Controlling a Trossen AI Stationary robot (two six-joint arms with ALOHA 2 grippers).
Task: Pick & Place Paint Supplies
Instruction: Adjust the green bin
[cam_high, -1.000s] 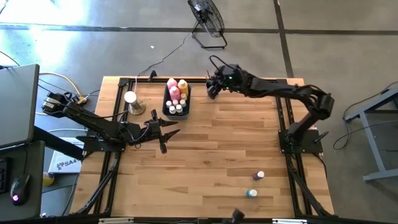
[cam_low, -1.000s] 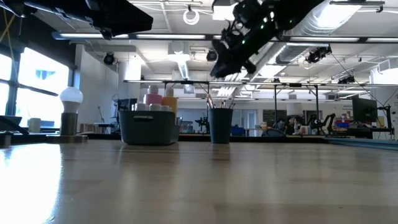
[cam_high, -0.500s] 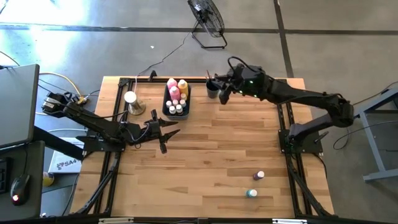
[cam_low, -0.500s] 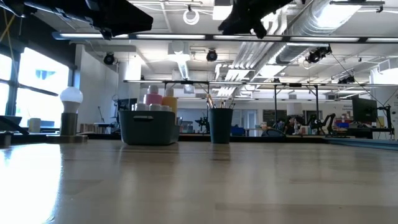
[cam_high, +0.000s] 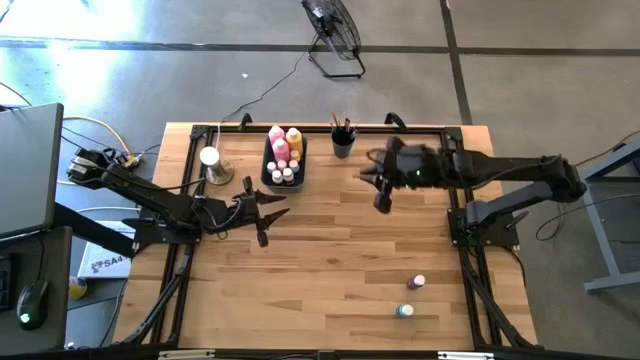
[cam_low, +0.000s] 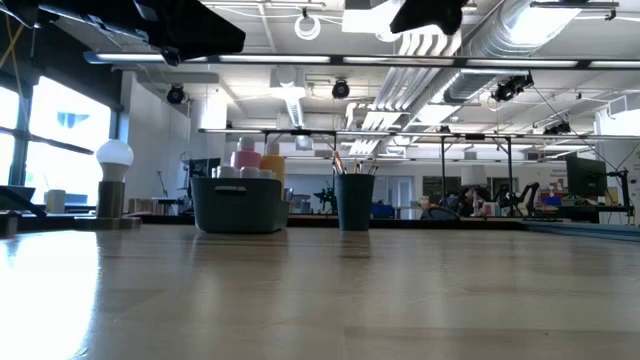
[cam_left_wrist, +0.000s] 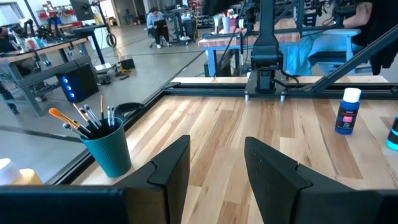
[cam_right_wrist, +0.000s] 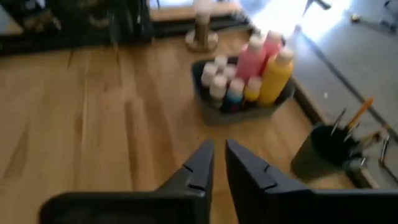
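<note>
Overhead sight shows the sorting nearly done: the dark bin (cam_high: 283, 163) at the far edge of the bench (cam_high: 330, 260) holds the pink squeeze bottle (cam_high: 279, 141), the yellow squeeze bottle (cam_high: 294, 138) and small white-capped bottles, with the brush cup (cam_high: 343, 143) just to its right. Two small paint bottles (cam_high: 417, 283) (cam_high: 404, 311) stand alone near the right front, probably the next to fetch. The right gripper (cam_high: 381, 195) hangs above the bench, right of the cup, carrying nothing; the left gripper (cam_high: 266, 217) waits over the left middle.

Level with the bench, bin (cam_low: 239, 204) and cup (cam_low: 354, 201) stand side by side at the back.

From the left wrist, its fingers (cam_left_wrist: 171, 167) stand parted and empty, facing the teal cup of paintbrushes (cam_left_wrist: 109, 146) and a blue bottle (cam_left_wrist: 347, 111).

From the right wrist, its fingers (cam_right_wrist: 199, 163) are almost together, empty, aimed toward the bin (cam_right_wrist: 239, 112).
</note>
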